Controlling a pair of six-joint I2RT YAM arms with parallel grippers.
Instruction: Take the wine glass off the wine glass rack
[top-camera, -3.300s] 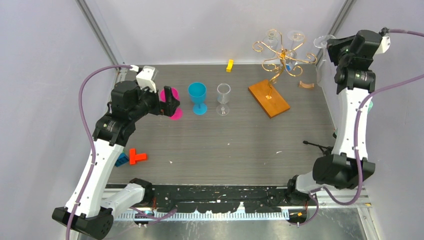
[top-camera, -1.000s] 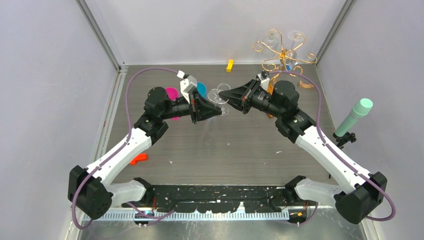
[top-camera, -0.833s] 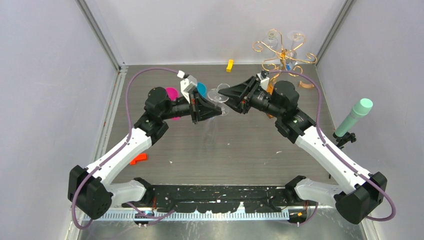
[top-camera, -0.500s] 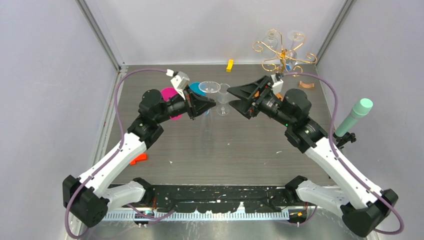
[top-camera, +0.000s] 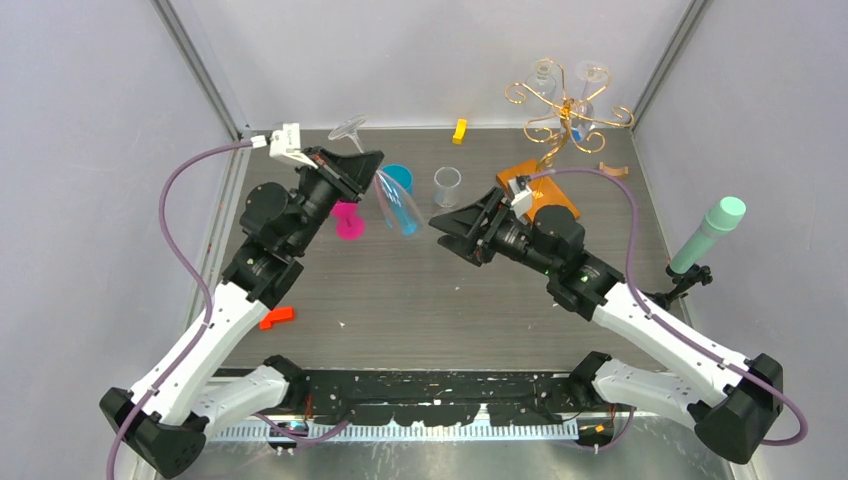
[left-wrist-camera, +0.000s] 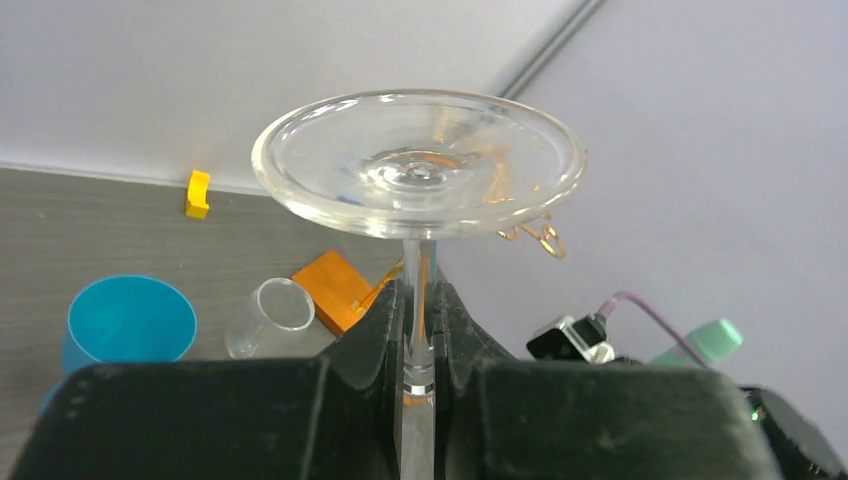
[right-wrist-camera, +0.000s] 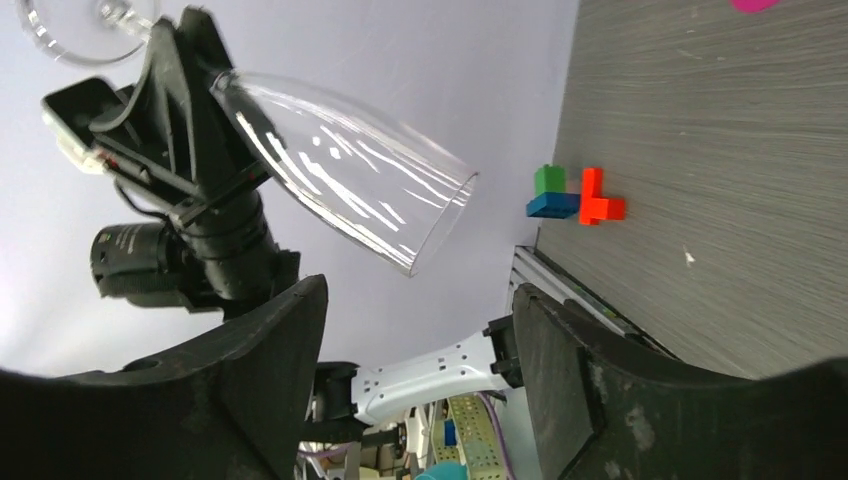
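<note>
A clear wine glass (top-camera: 397, 207) hangs tilted over the table's back left, foot (top-camera: 347, 128) up and bowl slanting down. My left gripper (top-camera: 364, 166) is shut on its stem (left-wrist-camera: 418, 330) just under the foot (left-wrist-camera: 418, 165). My right gripper (top-camera: 446, 228) stands open mid-table, apart from the glass, its jaws wide around nothing (right-wrist-camera: 418, 297). In the right wrist view the bowl (right-wrist-camera: 340, 170) shows beyond them. The gold wire wine glass rack (top-camera: 566, 106) stands at the back right on its orange base (top-camera: 530, 178), with two more glasses (top-camera: 592, 74) hanging on it.
A blue cup (top-camera: 394, 179), a clear cup (top-camera: 447, 186) and a pink cup (top-camera: 349, 222) stand at the back. A yellow block (top-camera: 459, 130), a red block (top-camera: 275, 317) and a teal cylinder (top-camera: 708, 234) on the right also show.
The right gripper opened, let go of the glass and drew back toward the near side. The left arm lifted the glass up and to the left, tilting it.
</note>
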